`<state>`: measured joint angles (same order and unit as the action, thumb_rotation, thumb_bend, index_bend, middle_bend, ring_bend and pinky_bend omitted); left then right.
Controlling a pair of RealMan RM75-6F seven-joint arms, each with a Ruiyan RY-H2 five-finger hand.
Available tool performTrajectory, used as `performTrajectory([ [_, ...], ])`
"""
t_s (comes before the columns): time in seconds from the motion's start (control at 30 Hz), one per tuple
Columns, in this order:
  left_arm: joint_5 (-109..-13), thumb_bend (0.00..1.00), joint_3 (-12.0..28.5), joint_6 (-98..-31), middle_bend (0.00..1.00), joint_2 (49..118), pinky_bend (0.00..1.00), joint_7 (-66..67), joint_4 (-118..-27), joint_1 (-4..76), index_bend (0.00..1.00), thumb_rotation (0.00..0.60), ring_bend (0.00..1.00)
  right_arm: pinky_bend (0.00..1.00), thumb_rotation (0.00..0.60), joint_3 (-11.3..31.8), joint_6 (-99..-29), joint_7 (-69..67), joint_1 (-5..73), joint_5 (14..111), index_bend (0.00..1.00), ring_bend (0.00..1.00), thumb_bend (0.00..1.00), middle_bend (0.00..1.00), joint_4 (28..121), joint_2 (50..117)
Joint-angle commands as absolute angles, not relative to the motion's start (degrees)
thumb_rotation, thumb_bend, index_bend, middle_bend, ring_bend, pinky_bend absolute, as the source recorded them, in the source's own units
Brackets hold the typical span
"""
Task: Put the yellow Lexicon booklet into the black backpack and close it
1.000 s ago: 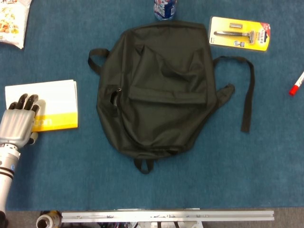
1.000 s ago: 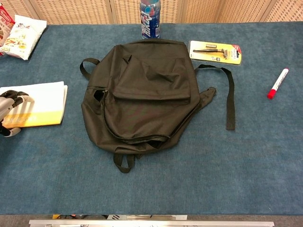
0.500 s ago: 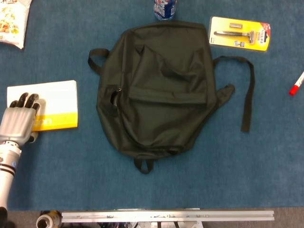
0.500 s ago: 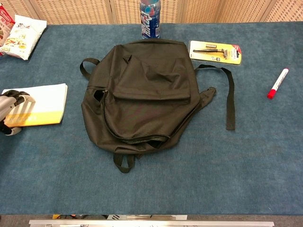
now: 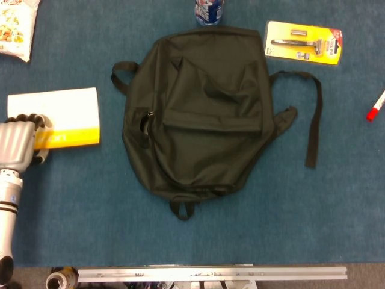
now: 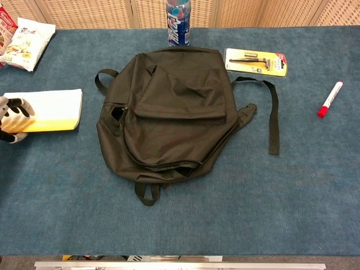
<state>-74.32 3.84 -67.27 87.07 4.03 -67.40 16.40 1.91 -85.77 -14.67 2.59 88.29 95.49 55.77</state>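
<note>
A blue carpet-like cloth covers the counter (image 6: 281, 191) from edge to edge, with a metal rail running along its near side in the head view. Behind the far edge stands a screen of pale woven panels (image 6: 101, 11), seen only in the chest view.

The black backpack (image 5: 201, 108) lies flat in the middle of the counter, front pocket up, one strap (image 5: 313, 114) trailing out to its right and a small loop at its near end. The zip along its left side shows a short gap; it also gapes at the bag's near end.

The yellow Lexicon booklet (image 5: 60, 117) lies well left of the backpack, white over most of its cover with a yellow band along the near edge. The left robot hand (image 5: 21, 141) grips the booklet's left end, pale fingertips curled over the top of the cover and the thumb underneath at the near edge. The booklet's left end appears slightly raised in the chest view. The right robot hand shows in neither view.

Along the far edge sit a blue drink bottle (image 6: 178, 22), a yellow razor pack (image 5: 304, 42) and snack bags (image 6: 28, 35) at the left corner. A red-capped marker (image 6: 330, 99) lies far right.
</note>
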Motion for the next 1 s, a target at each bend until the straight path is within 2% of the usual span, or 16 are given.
performTrajectory([
  [0.03, -76.35, 0.25, 4.69, -70.23, 0.44, 89.46, 0.42, 0.38, -63.42, 15.9, 0.45, 0.6, 0.37, 0.45, 0.6, 1.92, -85.74, -14.73, 2.58, 88.3, 0.29, 0.27, 0.24, 0.39, 95.53, 55.73],
  [0.57, -77.37, 0.25, 5.26, -71.74, 0.51, 93.0, 0.47, -0.81, -55.99, 15.92, 0.59, 0.6, 0.42, 0.45, 0.6, 2.09, -85.24, -15.11, 2.83, 88.28, 0.29, 0.27, 0.24, 0.39, 95.82, 55.53],
  [0.73, -77.53, 0.25, 5.11, -71.89, 0.53, 93.53, 0.47, 1.09, -55.12, 15.93, 0.61, 0.6, 0.43, 0.45, 0.6, 2.17, -85.39, -15.58, 2.79, 88.32, 0.29, 0.27, 0.24, 0.39, 96.03, 55.32],
  [1.0, -77.32, 0.34, 4.96, -71.27, 0.52, 93.29, 0.47, 3.88, -56.17, 15.99, 0.59, 0.6, 0.44, 0.45, 0.6, 2.21, -85.6, -16.22, 2.63, 88.31, 0.29, 0.27, 0.24, 0.39, 96.08, 55.06],
])
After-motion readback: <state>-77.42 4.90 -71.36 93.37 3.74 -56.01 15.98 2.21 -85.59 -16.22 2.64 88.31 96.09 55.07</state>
